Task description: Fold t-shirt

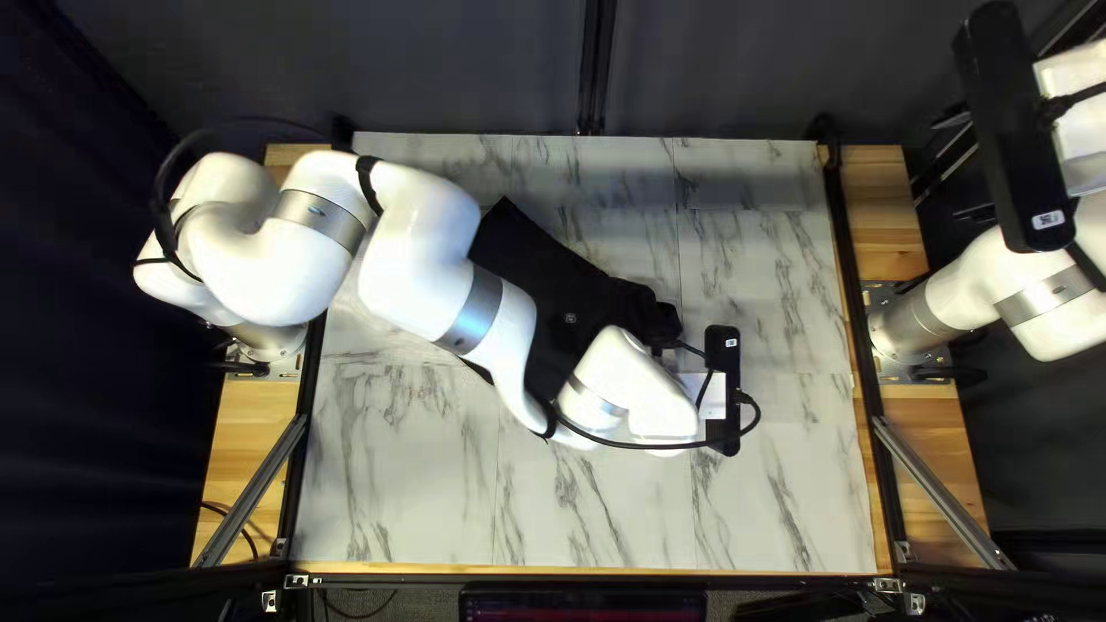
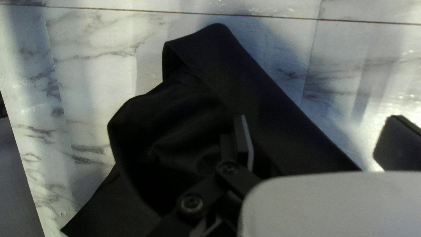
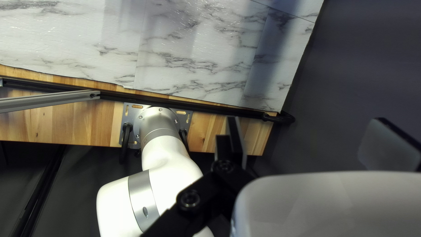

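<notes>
Shirt (image 1: 536, 259), one, black: on the table (image 1: 772, 495), slantwise, part-hidden under the left arm (image 1: 421, 253); its cloth loosely bunched, with a gaping fold and a band along one edge.

Left gripper (image 1: 703, 395), one: over the shirt's edge, fingers spread wide, one above the cloth, the other beyond the band. Whether it touches the shirt, cannot tell.

Right gripper (image 1: 1081, 127), one: raised, well apart from the shirt, at the right of the top left view; fingers spread.

Right arm (image 1: 962, 282), one, white: based to the right of the shirt.

Curtain (image 1: 461, 69), dark: beyond the shirt, behind the table's far edge.
</notes>
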Motion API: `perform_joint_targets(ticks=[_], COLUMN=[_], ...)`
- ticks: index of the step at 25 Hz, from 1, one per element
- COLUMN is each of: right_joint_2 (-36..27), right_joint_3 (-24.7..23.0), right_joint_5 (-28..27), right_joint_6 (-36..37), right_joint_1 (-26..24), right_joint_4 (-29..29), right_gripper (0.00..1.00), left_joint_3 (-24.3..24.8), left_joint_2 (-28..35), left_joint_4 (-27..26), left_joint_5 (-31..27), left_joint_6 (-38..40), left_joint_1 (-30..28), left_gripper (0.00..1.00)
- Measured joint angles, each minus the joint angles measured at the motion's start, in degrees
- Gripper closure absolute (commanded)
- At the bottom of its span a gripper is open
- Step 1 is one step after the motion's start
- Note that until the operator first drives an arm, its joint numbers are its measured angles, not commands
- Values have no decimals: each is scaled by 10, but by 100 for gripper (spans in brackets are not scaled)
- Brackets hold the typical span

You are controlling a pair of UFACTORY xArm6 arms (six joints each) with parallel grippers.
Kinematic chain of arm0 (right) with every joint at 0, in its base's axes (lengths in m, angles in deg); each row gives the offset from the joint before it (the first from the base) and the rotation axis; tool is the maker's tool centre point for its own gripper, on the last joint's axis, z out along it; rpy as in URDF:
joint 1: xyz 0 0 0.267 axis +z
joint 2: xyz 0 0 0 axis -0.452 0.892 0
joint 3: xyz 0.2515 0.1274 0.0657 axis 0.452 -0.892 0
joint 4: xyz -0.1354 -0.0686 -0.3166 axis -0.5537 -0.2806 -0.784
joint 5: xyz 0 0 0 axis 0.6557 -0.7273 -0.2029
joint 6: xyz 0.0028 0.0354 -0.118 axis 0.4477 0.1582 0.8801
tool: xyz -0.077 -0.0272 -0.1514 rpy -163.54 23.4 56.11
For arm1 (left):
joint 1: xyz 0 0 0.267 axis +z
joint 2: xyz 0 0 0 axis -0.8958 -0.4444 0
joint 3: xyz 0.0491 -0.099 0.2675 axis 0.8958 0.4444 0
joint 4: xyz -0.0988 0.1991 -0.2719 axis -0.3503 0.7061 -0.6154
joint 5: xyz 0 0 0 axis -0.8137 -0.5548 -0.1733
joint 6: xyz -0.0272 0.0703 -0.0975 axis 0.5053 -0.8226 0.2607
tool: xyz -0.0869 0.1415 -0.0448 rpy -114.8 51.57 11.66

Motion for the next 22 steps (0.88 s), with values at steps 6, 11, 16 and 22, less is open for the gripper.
perform_joint_targets(ticks=[6, 11, 16, 22], right_joint_2=[0, 0, 0, 0], right_joint_3=[0, 0, 0, 0], right_joint_5=[0, 0, 0, 0], right_joint_6=[0, 0, 0, 0], right_joint_1=[0, 0, 0, 0], right_joint_4=[0, 0, 0, 0], right_gripper=[0, 0, 0, 0], left_joint_3=[20, 79, 129, 191], left_joint_2=[24, 85, 145, 211], left_joint_4=[0, 9, 21, 36], left_joint_5=[-10, -3, -2, -3], left_joint_6=[4, 14, 24, 32], left_joint_1=[-4, -10, -19, -22], left_gripper=[100, 100, 100, 100])
